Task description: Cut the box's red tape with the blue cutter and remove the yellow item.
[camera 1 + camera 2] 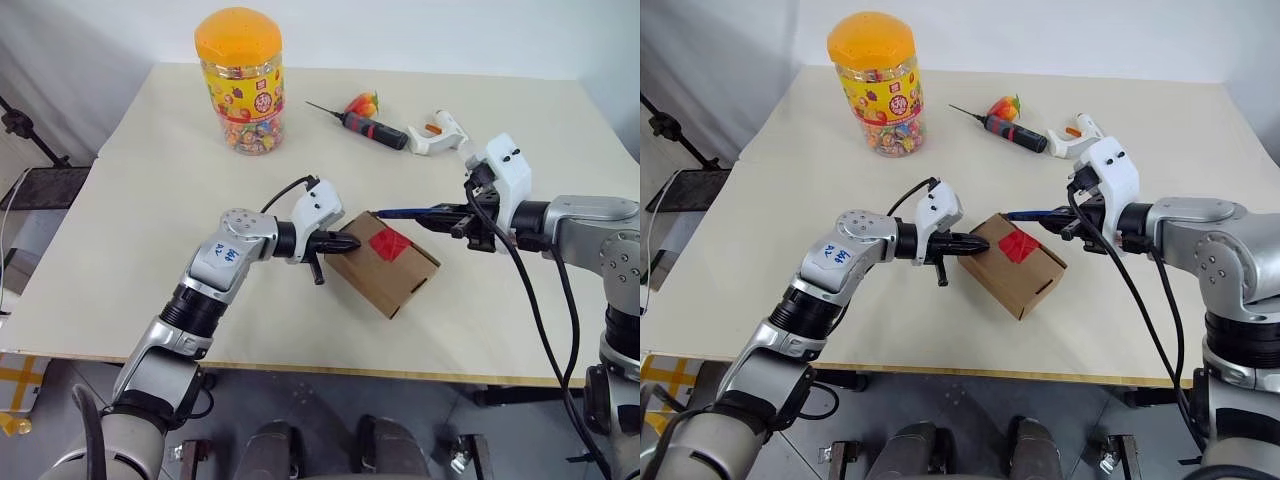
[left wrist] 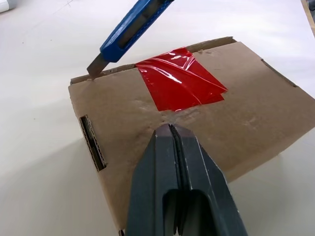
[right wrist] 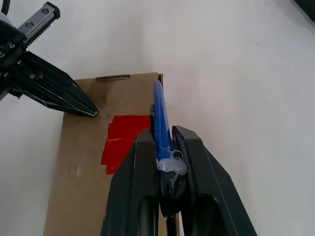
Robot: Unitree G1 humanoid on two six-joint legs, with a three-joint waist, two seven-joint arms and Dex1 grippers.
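Box (image 1: 383,262): plain brown corrugated carton, flaps shut, lying on the tabletop (image 1: 150,200) near its front edge, set at an angle to that edge.
Red tape (image 2: 179,78): glossy, wrinkled square patch on top of the box, reaching to the flap edge on the far side.
Blue cutter (image 2: 130,30): slim blue handle with a short metal blade; blade tip at the far top edge of the box, just beside the red tape, toward the box's left corner. Whether the tip touches the cardboard cannot be told.
Right gripper (image 3: 162,147): at the right side of the box, its fingers (image 3: 135,187) closed narrowly around the rear of the blue cutter, whose shaft reaches in over the table to the box's far edge.
Left gripper (image 1: 345,243): at the left end of the box, fingers (image 2: 197,182) pressed fully together with nothing between them; the joined tips rest on the box top, just short of the red tape.
Candy jar (image 1: 240,82): tall clear jar with orange lid and yellow label, well behind the box to its left.
Black-and-red tool (image 1: 365,125): needle-tipped, lying behind the box, well apart from it.
Small red-and-yellow object (image 1: 362,103): touching the far side of the black-and-red tool.
White tool (image 1: 437,132): behind the box to its right, next to the black-and-red tool.
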